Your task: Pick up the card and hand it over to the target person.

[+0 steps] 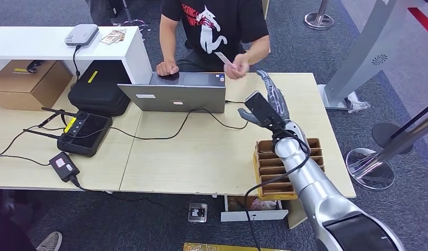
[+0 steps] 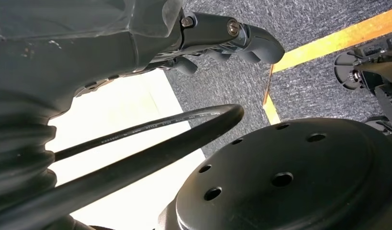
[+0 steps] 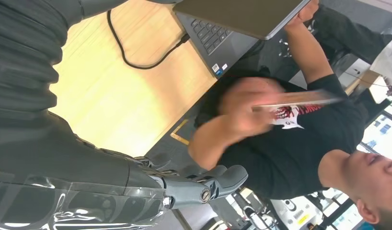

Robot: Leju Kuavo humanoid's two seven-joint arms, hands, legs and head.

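The card (image 1: 223, 58) is a small pale rectangle pinched in the hand (image 1: 237, 67) of a person in a black T-shirt seated behind the table. In the right wrist view the card (image 3: 299, 98) is blurred in that person's hand. My right hand (image 1: 267, 107) hangs above the table's far right part, a little short of the person's hand, with its fingers spread and nothing in it. The thumb (image 3: 223, 179) juts out bare. My left hand (image 2: 223, 36) hangs low beside the table over grey carpet and holds nothing.
A brown slotted card box (image 1: 267, 163) sits under my right forearm at the table's front right. An open laptop (image 1: 175, 97) stands before the person, its cable trailing across the table (image 1: 201, 157). A black case (image 1: 99, 89), a controller (image 1: 83, 133) and an adapter (image 1: 64, 166) lie left.
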